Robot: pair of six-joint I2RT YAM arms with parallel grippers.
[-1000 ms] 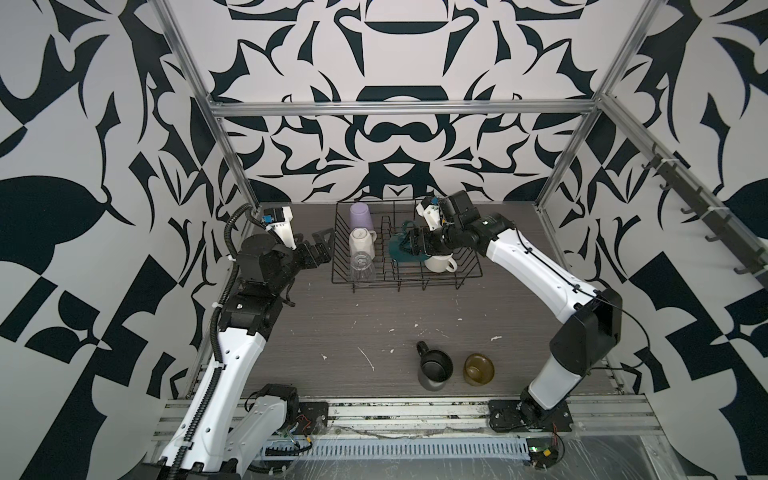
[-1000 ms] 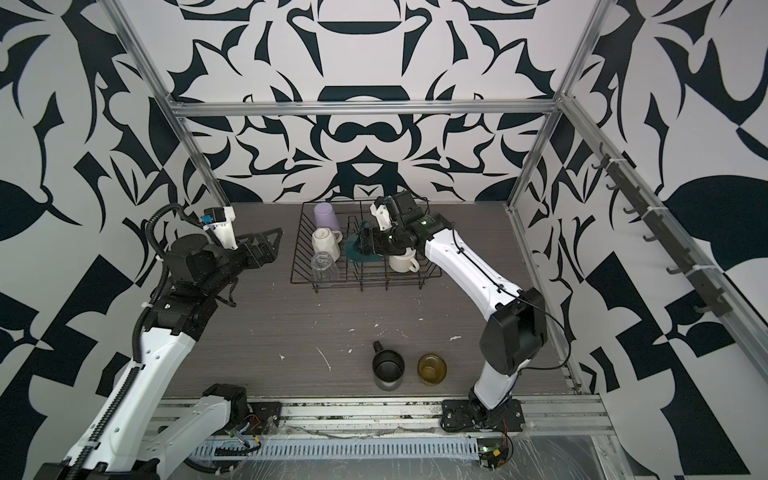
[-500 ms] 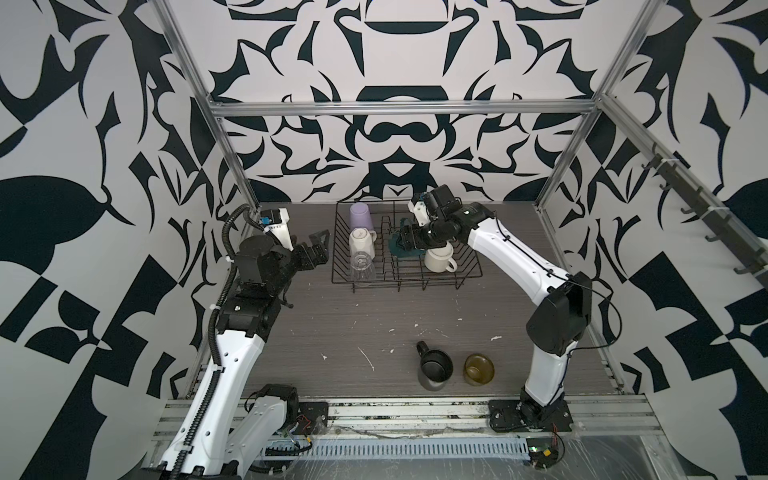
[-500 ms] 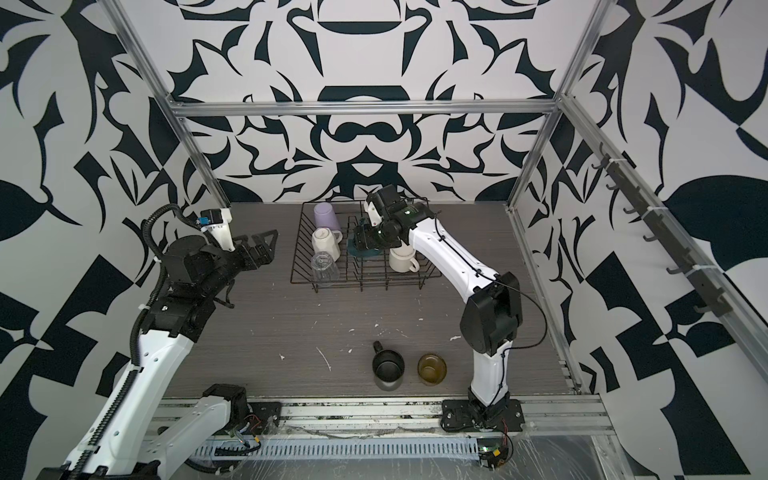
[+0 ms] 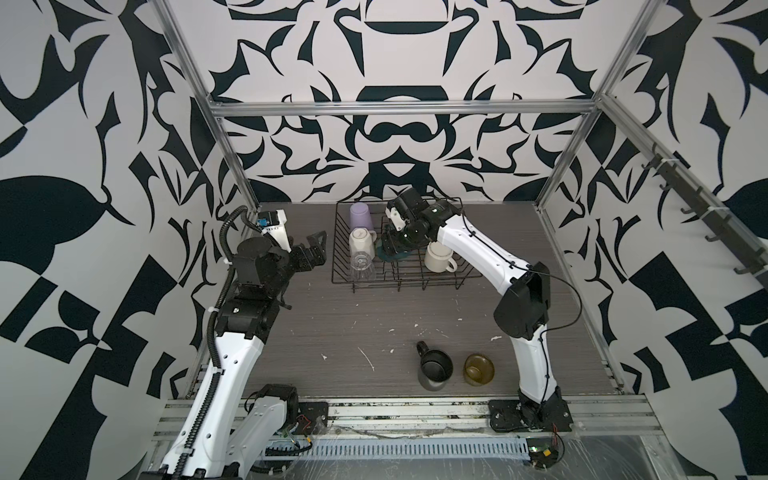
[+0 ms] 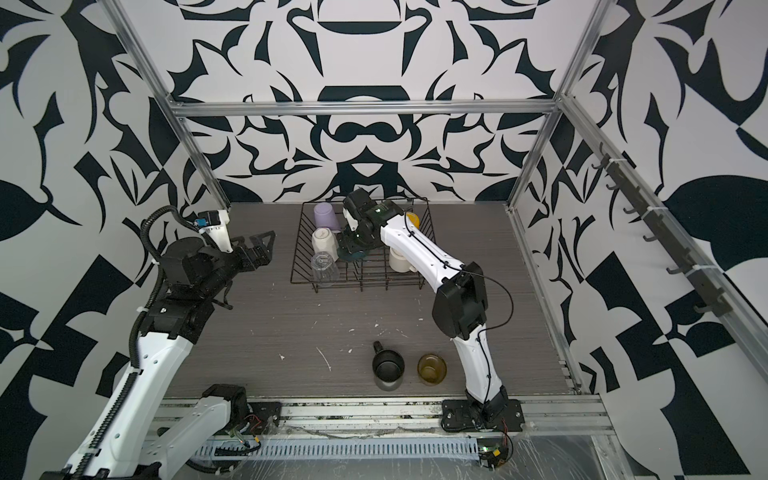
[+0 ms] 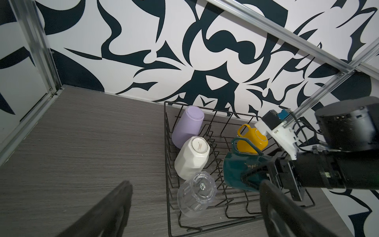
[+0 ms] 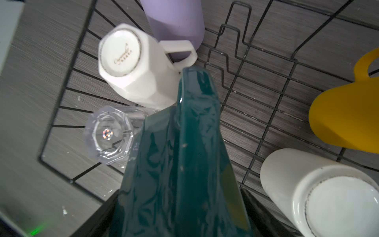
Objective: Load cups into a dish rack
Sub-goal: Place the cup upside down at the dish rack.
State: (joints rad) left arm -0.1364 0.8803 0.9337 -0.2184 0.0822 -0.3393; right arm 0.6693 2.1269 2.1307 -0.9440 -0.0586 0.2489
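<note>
Right gripper [image 5: 390,248] clamped on glossy teal ceramic mug [image 8: 180,164] within black wire dish rack [image 5: 409,272].
Left gripper [image 5: 319,248] spread wide, empty, at rack's 9 o'clock.

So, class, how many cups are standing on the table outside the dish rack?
2: the black mug and the olive-brown cup, upright side by side near the front edge of the table. None appears hidden.

Gold "mpl" on teal mug [image 7: 233,172]
</note>
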